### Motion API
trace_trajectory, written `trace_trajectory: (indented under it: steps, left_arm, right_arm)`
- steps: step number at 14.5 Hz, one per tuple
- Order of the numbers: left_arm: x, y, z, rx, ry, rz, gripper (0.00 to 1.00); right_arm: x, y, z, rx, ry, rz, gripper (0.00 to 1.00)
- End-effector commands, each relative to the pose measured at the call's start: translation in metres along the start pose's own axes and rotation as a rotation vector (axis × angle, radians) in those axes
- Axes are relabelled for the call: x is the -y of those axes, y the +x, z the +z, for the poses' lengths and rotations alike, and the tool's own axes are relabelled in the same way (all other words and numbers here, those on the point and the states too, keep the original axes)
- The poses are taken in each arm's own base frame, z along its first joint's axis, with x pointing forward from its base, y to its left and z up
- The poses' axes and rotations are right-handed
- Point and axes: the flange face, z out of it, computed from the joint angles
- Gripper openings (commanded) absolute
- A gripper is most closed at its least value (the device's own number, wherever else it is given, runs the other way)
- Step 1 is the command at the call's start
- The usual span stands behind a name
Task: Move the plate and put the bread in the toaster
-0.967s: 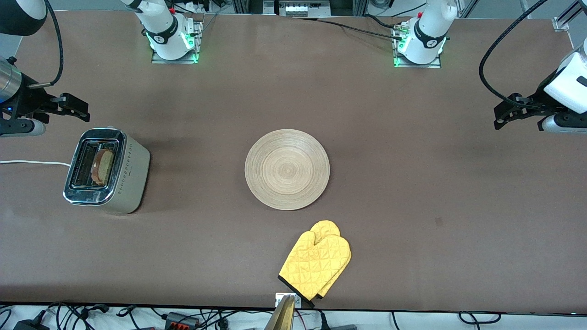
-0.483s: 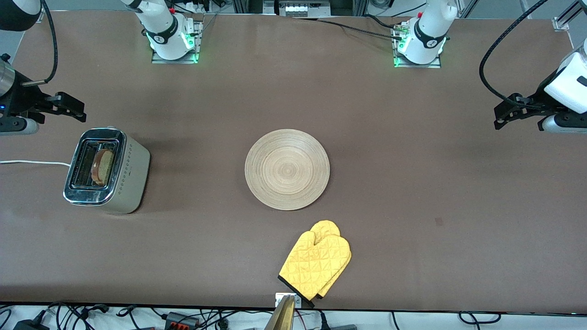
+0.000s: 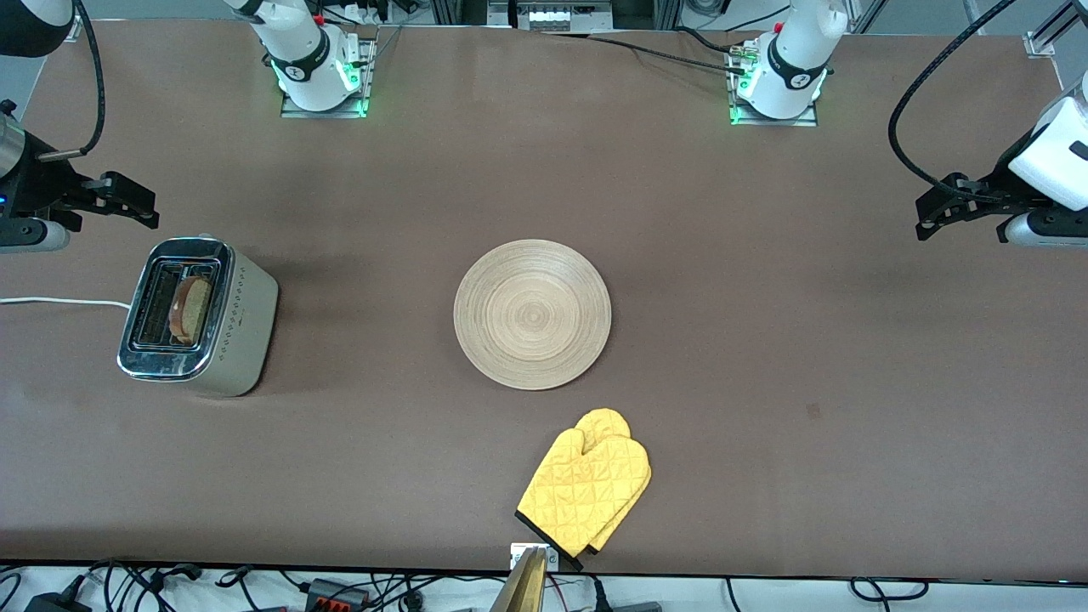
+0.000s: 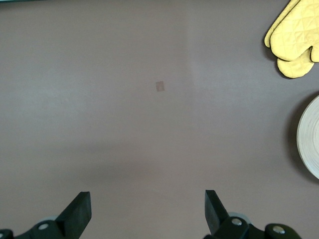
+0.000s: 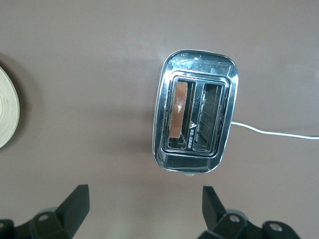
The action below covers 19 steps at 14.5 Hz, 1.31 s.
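Bare table lies around plate [image 3: 532, 314] – toaster [image 3: 198, 316] and mitt [image 3: 586, 490] well apart

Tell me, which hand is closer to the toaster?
The right hand: it hangs open in the air close by the toaster, at the same end of the table. The left hand, also open, waits up at the table's left-arm end.

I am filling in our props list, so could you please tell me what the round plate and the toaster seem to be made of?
Round tan plate: apparently light wood or bamboo, matte, with concentric ring grain. Shiny silver toaster: polished metal top that mirrors light, and a duller brushed-looking side with dots.
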Motion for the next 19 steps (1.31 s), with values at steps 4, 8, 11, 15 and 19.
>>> trace_trajectory:
  steps: [4,8,11,15,19]
  left_arm:
    - [0.0021,0.0018,-0.0039,0.002,0.014,-0.008,1.00]
    - [0.0023,0.0018,-0.0039,0.002,0.016,-0.007,1.00]
    - [0.0023,0.0018,-0.0039,0.002,0.016,-0.008,1.00]
    - [0.0021,0.0018,-0.0039,0.002,0.014,-0.008,1.00]
    - [0.0023,0.0016,-0.0038,0.004,0.016,-0.008,1.00]
  right_arm:
    - [0.0092,0.0011,-0.0062,0.014,0.015,-0.007,1.00]
    - [0.0067,0.0014,-0.0033,0.023,0.016,-0.002,1.00]
    - [0.0073,0.0034,-0.0007,0.026,0.015,-0.004,1.00]
    - [0.0092,0.0035,-0.0008,0.026,0.017,-0.007,1.00]
    - [0.0099,0.0036,-0.0008,0.026,0.015,-0.011,1.00]
